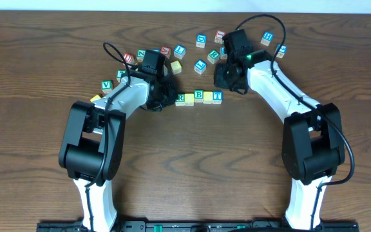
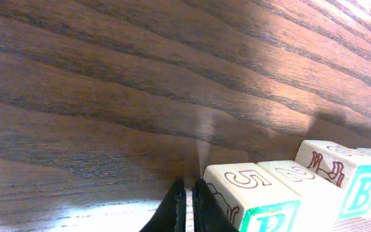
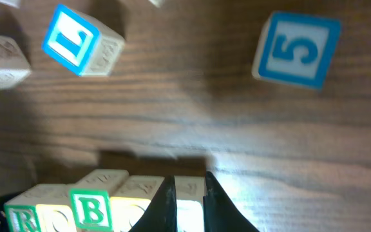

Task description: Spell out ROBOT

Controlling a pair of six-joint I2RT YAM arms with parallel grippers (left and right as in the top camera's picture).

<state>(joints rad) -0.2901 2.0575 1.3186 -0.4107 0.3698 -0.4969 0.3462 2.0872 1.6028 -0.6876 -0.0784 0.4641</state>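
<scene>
A row of letter blocks [image 1: 199, 96] lies mid-table, reading R [image 1: 180, 98], a yellow block, B [image 1: 199, 95], a yellow block, T [image 1: 218, 96]. My left gripper [image 1: 166, 96] sits low at the row's left end. In the left wrist view it [image 2: 189, 187] is shut and empty, just left of the R block [image 2: 256, 203]. My right gripper [image 1: 226, 78] hovers at the row's right end. In the right wrist view its fingers [image 3: 190, 183] are nearly together, holding nothing, over the last block of the row; the B block [image 3: 92, 209] is to its left.
Several loose letter blocks lie scattered behind the row, among them a blue L [image 3: 76, 42] [image 1: 180, 49], a blue 5 [image 3: 295, 48], a green V [image 1: 106, 84] and blue blocks at the back right [image 1: 267, 38]. Bare wood lies in front of the row.
</scene>
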